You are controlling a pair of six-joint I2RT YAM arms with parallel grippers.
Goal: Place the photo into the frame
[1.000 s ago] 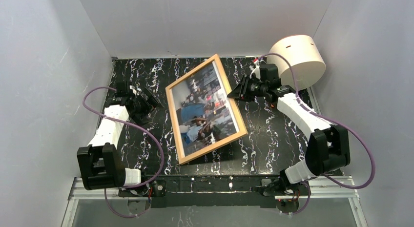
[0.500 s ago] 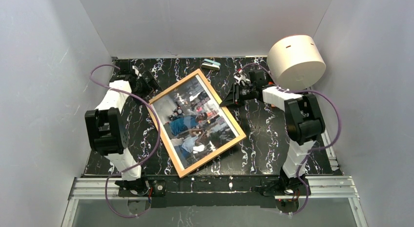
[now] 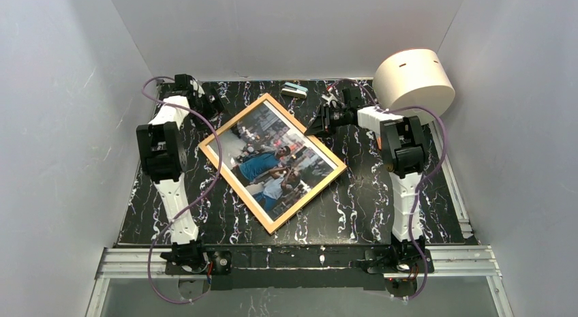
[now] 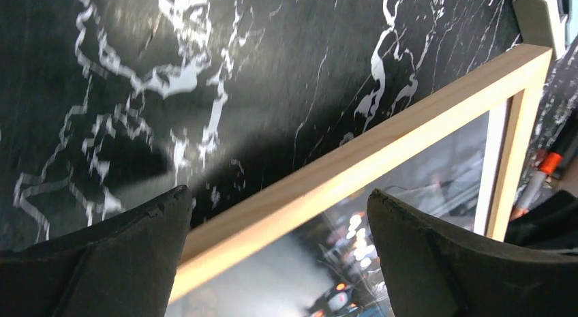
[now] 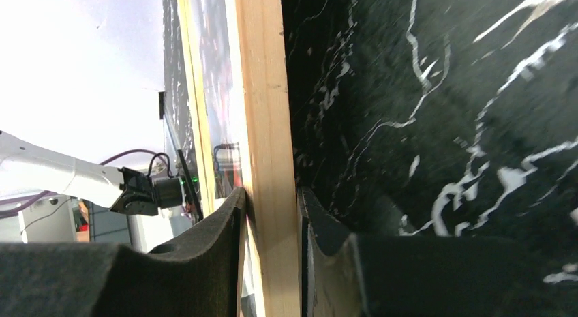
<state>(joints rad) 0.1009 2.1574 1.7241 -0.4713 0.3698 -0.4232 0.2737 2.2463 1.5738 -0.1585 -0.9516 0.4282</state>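
Note:
The frame (image 3: 236,120), thin light wood with glass, lies turned diagonally in the middle of the black marbled table. The photo (image 3: 272,163) of people in blue on a street shows inside it behind the glass. My right gripper (image 3: 315,128) is shut on the frame's upper right edge. In the right wrist view both pads of that gripper (image 5: 271,202) press the wooden edging (image 5: 269,112). My left gripper (image 3: 215,104) stands open by the frame's upper left edge. In the left wrist view its fingers (image 4: 102,255) straddle the wooden edging (image 4: 354,170) without touching it.
A large white cylinder (image 3: 414,80) stands at the back right, close behind the right arm. A small grey and teal object (image 3: 295,91) lies at the back edge near the frame's top corner. White walls close in the table on three sides.
The frame has turned counter-clockwise, still held by the right gripper. The left arm has stretched toward the back, and the left gripper has swung up to the frame's upper left edge.

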